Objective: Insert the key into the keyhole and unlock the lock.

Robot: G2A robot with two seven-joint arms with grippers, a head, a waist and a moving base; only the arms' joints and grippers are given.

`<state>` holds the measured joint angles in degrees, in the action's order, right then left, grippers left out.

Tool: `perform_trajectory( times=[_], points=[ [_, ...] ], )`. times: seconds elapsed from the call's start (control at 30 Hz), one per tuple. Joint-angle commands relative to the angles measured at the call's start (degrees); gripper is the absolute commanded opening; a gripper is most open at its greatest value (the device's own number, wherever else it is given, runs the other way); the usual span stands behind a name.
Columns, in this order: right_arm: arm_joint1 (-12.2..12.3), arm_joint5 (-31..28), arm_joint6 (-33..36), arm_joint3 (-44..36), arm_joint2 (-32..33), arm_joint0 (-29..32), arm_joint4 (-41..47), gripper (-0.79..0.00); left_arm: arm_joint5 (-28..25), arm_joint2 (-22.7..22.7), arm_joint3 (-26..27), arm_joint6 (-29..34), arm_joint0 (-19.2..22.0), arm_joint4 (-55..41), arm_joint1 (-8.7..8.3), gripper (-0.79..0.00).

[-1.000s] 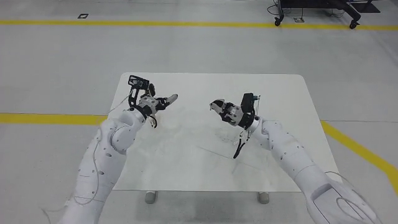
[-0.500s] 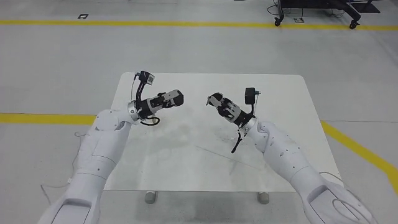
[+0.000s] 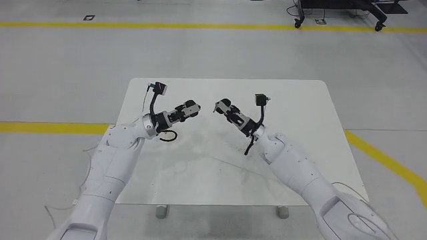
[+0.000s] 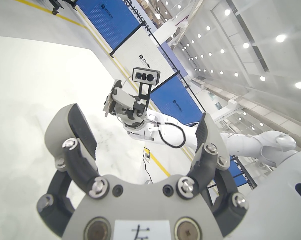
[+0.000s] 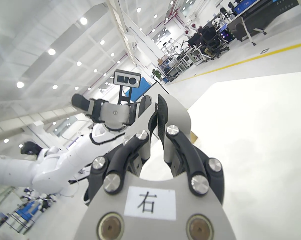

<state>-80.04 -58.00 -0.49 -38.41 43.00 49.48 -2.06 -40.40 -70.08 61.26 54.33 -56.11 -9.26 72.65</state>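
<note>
Both arms are up over the white table (image 3: 293, 167), over its far half, with wrists turned so the two pincers face each other across a small gap in mid-air. My guess is that's a lining-up pose for pushing a key into a lock held opposite.

The left pincer (image 4: 140, 117), left of centre, is spread wide with nothing between its fingers. The right pincer (image 5: 154, 98), just to its right, is pressed together, pads flat against each other. Whether a key is squeezed in there I honestly can't tell, since it'd be too thin to pick out, and I can't place the lock either. With the left one carrying nothing, I'd say the task has barely started.

Build-wise, the fingers are smooth grey metal shells, rounded at the tips and bolted to black linkages with shiny round screws. The pads (image 4: 81, 128) are black rubber with fine ribbing, which should grip a small slippery metal thing nicely. The table top is matte white and a bit scuffed, with rounded corners.
</note>
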Motion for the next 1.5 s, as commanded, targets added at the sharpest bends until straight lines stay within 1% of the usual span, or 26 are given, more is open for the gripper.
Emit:
perform_trajectory(
  times=[0.0, 0.1, 0.13, 0.17, 0.23, 0.27, 0.4, 0.53, 0.6, 0.7, 0.73, 0.8, 1.07, 1.47],
  points=[
    [-0.27, 0.00, 4.58, 0.51, -0.01, -0.47, 5.72, -0.785, 0.15, 0.21, -0.15, -1.55, 0.04, 1.94, -0.04, 0.000],
    [-0.56, 0.00, 8.71, 1.60, 0.34, -1.20, 9.66, -0.785, -0.01, 0.69, -0.01, -2.55, -0.14, 2.25, -0.05, 0.000],
    [-0.65, 0.00, 9.56, 1.89, 0.43, -1.38, 10.26, -0.785, -0.23, 0.91, 0.08, -2.53, -0.23, 2.03, -0.05, -0.049],
    [-0.76, 0.00, 10.22, 2.08, 0.49, -1.50, 10.72, -0.785, -0.28, 1.24, 0.11, -2.28, -0.33, 1.58, -0.03, -0.145],
    [-1.01, 0.00, 11.27, 2.43, 0.50, -1.71, 11.14, -0.785, 0.01, 2.04, 0.07, -1.70, -0.23, 1.47, 0.02, -0.360],
    [-1.20, 0.00, 11.76, 2.57, 0.50, -1.78, 11.38, -0.785, 0.55, 2.60, -0.11, -1.65, -0.02, 1.99, 0.06, -0.406],
    [-1.73, 0.00, 12.72, 2.84, 0.46, -1.88, 11.61, -0.785, 2.95, 4.32, -0.87, -2.04, 0.72, 2.66, 0.33, -0.505],
    [-2.15, 0.00, 13.30, 3.01, 0.63, -1.89, 11.33, -0.785, 4.27, 5.72, -1.46, -2.88, 1.40, 3.71, 0.55, -0.570],
    [-2.32, 0.00, 13.43, 3.04, 0.87, -1.82, 11.12, -0.785, 4.66, 5.97, -1.89, -3.42, 1.64, 3.35, 0.60, -0.634],
    [-2.46, 0.00, 13.58, 3.12, 1.18, -1.68, 10.74, -0.785, 5.07, 6.03, -2.52, -3.66, 1.84, 2.85, 0.58, -0.702],
    [-2.52, 0.00, 13.70, 3.15, 1.28, -1.63, 10.60, -0.785, 5.25, 6.06, -2.70, -3.72, 1.90, 2.72, 0.56, -0.742],
    [-2.63, 0.00, 14.01, 3.14, 1.47, -1.54, 10.43, -0.785, 5.66, 6.14, -2.93, -3.93, 2.01, 2.67, 0.53, -0.785],
    [-2.95, 0.00, 15.28, 2.99, 2.33, -1.24, 9.87, -0.785, 6.74, 6.75, -3.05, -5.20, 2.29, 3.83, 0.45, -0.785],
    [-2.90, 0.00, 17.90, 1.96, 3.96, -0.45, 9.10, -0.785, 8.15, 5.27, -2.64, -9.21, 1.37, 3.23, -0.02, -0.785]
  ],
)
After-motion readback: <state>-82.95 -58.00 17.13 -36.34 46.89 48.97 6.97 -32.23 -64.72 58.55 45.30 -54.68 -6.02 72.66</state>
